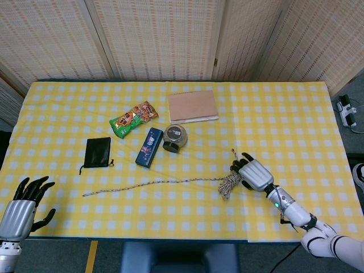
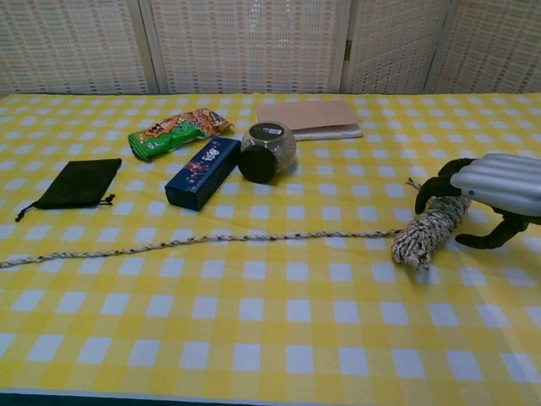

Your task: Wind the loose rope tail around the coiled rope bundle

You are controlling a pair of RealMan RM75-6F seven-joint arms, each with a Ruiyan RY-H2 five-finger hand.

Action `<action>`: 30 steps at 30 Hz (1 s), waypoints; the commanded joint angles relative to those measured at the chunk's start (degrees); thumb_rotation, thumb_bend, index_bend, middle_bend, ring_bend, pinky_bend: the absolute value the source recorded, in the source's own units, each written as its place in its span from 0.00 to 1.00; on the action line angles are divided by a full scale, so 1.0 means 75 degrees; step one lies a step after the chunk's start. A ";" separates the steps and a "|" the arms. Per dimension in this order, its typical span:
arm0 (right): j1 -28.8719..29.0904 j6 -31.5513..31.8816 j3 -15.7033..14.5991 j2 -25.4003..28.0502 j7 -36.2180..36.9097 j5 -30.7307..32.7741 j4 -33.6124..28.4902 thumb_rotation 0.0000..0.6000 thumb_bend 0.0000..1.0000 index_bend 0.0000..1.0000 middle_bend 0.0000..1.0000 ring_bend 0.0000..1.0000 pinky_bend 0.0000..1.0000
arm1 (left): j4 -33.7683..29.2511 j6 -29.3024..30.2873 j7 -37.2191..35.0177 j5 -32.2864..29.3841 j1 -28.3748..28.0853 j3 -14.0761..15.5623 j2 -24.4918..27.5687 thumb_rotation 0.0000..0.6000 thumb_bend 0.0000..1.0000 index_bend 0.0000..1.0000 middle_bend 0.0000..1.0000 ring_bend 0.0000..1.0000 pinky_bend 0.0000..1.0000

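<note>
On the checked cloth point(image 1: 296, 108) lie a black pouch point(image 1: 97, 152), snack packet point(image 1: 133, 119), blue box point(image 1: 149, 147), jar point(image 1: 174, 137) and notebook point(image 1: 193, 106).

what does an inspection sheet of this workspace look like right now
surface: table under a yellow checked cloth
job's things: coiled rope bundle at right; loose rope tail stretched out leftwards
clutter: black pouch, snack bag, blue box, jar on its side, brown pad
robot hands: right robot hand curled over the bundle, grip unclear; left robot hand open at the near left edge
cables: plug and cord on the floor at right
surroundings: woven screens behind
</note>
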 commanded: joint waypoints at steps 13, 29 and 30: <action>-0.0178 0.0604 -0.0118 -0.0165 0.0391 0.0060 0.0325 1.00 0.41 0.59 0.47 0.48 0.40 | 0.0037 -0.0104 -0.0214 0.0323 -0.0188 0.0053 0.0030 1.00 0.36 0.25 0.14 0.17 0.08; -0.0290 0.1437 0.0245 0.0724 0.0251 0.0209 -0.1354 1.00 0.41 0.71 0.55 0.58 0.48 | -0.0095 -0.1245 -0.0426 0.1031 -0.1688 -0.0330 -0.0200 1.00 0.36 0.34 0.22 0.25 0.19; -0.0285 0.1443 0.0272 0.0752 0.0197 0.0231 -0.1446 1.00 0.41 0.71 0.55 0.58 0.48 | -0.0070 -0.1380 -0.0489 0.0992 -0.1791 -0.0355 -0.0248 1.00 0.36 0.35 0.23 0.26 0.20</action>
